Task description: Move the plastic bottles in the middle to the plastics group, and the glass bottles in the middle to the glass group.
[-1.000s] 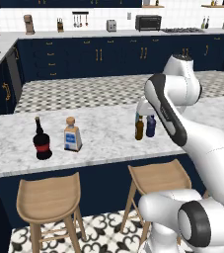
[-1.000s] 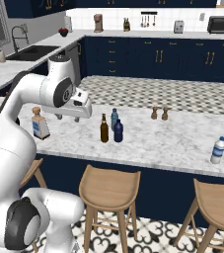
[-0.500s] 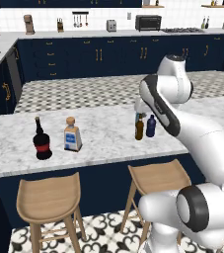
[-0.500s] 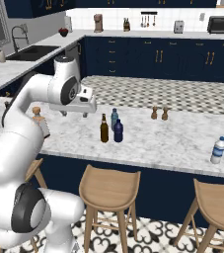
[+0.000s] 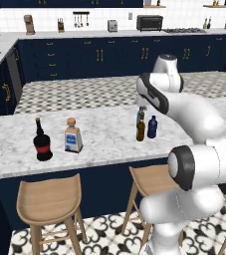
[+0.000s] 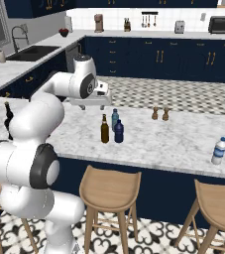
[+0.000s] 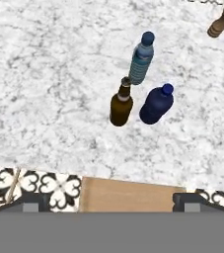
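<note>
Here, from behind the arm on its left side, the marble desk [image 5: 104,142] carries three bottles bunched in the middle: a slim amber-brown bottle [image 5: 141,128] with a dark narrow neck, a stubby navy bottle [image 5: 152,127] just to its right, and a pale translucent blue bottle [image 5: 139,115] partly hidden behind the brown one. Well apart from them, towards the left end, stand a black round-bellied bottle [image 5: 42,142] with a red label and, just beside it, a square clear bottle [image 5: 73,136] with a blue label and a tan cork. The white arm curves over the middle cluster. Two wooden stools [image 5: 50,201] stand under the desk's edge.

From the right side, the same three stand upright and close together: the brown bottle [image 6: 104,130] on the left, the navy one [image 6: 119,132] just beside it, the light blue one [image 6: 114,119] behind and between them. A small blue-and-white bottle [image 6: 218,151] stands alone, well apart, near the right end. Two small brown shakers [image 6: 159,114] sit further back on the desk. The hand [image 6: 95,99] hangs above and to the left of the cluster, touching nothing.

Looking down from the hand, the brown bottle [image 7: 121,105] shows a pale band at its shoulder, the navy bottle [image 7: 156,104] a round blue cap, and the ribbed light blue bottle [image 7: 141,59] a darker blue cap; brown and navy nearly touch. The two dark fingers [image 7: 33,201] rise at the bottom corners, spread wide apart and holding nothing, over a stool seat and patterned floor.
</note>
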Available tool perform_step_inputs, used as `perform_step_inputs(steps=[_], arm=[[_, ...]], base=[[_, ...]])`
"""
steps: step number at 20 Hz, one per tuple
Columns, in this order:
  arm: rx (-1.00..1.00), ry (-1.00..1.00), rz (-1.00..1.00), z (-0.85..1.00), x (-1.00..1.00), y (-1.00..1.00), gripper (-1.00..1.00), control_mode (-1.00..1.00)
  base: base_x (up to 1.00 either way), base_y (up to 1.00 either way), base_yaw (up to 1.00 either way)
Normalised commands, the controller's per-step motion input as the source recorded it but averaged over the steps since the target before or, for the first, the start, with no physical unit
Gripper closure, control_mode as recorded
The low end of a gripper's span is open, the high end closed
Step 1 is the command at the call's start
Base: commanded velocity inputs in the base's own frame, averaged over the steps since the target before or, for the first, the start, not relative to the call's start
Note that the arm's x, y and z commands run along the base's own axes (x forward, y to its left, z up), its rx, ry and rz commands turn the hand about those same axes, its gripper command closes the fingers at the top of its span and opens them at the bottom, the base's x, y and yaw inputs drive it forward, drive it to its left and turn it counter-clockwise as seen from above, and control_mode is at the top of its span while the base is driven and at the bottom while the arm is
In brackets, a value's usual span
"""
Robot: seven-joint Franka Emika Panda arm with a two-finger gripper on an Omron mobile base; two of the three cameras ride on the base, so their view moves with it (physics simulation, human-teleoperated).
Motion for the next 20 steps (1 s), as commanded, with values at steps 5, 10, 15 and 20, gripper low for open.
perform_step_inputs(steps=[5, 10, 15, 20], arm=[[0.0, 0.0, 0.0, -0.46, 0.9, -0.22, -1.0, -1.0], [0.0, -0.02, 0.0, -0.23, 0.48, 0.03, -1.0, -1.0], [0.0, -0.05, 0.0, -0.41, 0.25, 0.01, -1.0, -1.0], [0.0, -0.1, 0.0, -0.49, 0.0, 0.0, -1.0, -1.0]], base=[[0.0, 0.0, 0.0], [0.0, 0.0, 0.0], [0.0, 0.0, 0.0], [0.0, 0.0, 0.0]])
